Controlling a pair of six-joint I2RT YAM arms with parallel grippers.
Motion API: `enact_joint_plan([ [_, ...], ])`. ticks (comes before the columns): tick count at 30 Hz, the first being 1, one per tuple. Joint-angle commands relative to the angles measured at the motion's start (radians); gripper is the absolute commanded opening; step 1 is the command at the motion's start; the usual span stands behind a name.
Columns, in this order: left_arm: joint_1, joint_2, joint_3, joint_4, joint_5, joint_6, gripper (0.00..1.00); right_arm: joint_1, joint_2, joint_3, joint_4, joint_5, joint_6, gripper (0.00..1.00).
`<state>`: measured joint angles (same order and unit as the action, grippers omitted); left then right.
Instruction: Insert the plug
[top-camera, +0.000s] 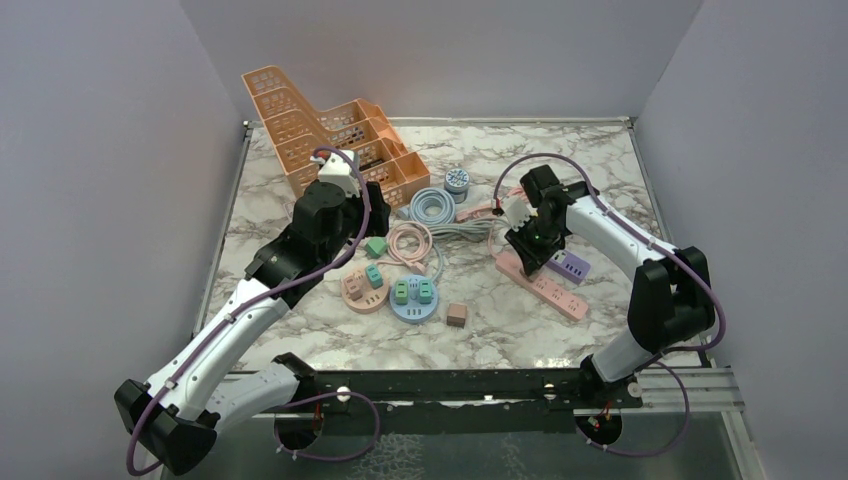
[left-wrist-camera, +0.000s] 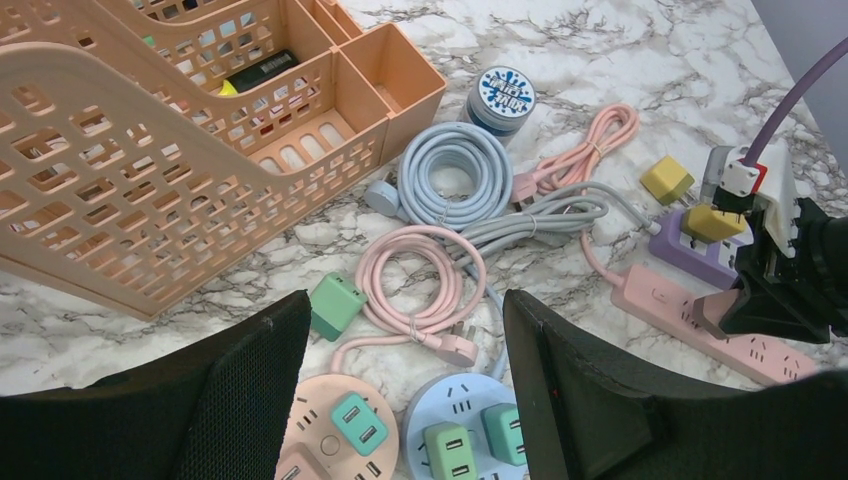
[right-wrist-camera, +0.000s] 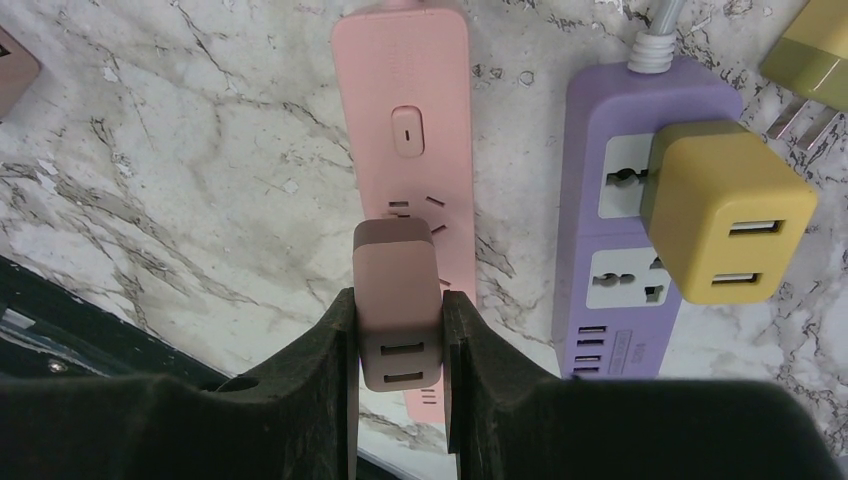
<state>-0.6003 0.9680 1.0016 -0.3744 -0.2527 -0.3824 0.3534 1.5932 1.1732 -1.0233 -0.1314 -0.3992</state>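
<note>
There are four power strips: one pink bar (right-wrist-camera: 400, 90), one purple bar (right-wrist-camera: 620, 345), one peach round strip (left-wrist-camera: 322, 405) and one blue round strip (left-wrist-camera: 450, 395). The cords are also four: a pink coil (left-wrist-camera: 418, 236), a pink bundle (left-wrist-camera: 600, 135), a blue coil (left-wrist-camera: 420, 180) and a grey cord (left-wrist-camera: 540, 215). I count nine USB chargers, namely four green chargers (top-camera: 375, 245) (top-camera: 373, 275) (top-camera: 401, 292) (top-camera: 424, 291), two yellow chargers (right-wrist-camera: 725, 225) (left-wrist-camera: 667, 180) and three brown chargers (right-wrist-camera: 397, 300) (top-camera: 457, 315), plus one orange basket (left-wrist-camera: 150, 200) and one round tin (left-wrist-camera: 500, 97).

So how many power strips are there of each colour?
Pink: 2, the long pink strip and the round pink strip
Purple: 1, the purple strip
Blue: 1, the round blue strip
Total: 4
</note>
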Motion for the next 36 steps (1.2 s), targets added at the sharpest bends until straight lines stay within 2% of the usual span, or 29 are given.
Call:
enact_joint_plan([
  [1,-0.005,-0.003,-0.008,0.031,0.017,0.014,0.73,0.005,0.023,-0.006,0.062,0.027,-0.028,0.01],
  [11,-0.006,-0.002,-0.010,0.034,0.013,0.017,0.73,0.036,0.025,-0.014,0.087,0.118,-0.042,0.01],
  [16,-0.005,-0.001,-0.012,0.034,0.013,0.019,0.73,0.077,0.034,-0.025,0.087,0.110,-0.042,0.01],
  [26,-0.006,-0.002,-0.013,0.036,0.005,0.026,0.73,0.142,0.137,-0.030,0.122,0.202,0.027,0.01],
  [36,-0.006,-0.002,-0.011,0.036,-0.009,0.043,0.73,0.148,0.142,-0.122,0.216,0.103,0.033,0.01],
])
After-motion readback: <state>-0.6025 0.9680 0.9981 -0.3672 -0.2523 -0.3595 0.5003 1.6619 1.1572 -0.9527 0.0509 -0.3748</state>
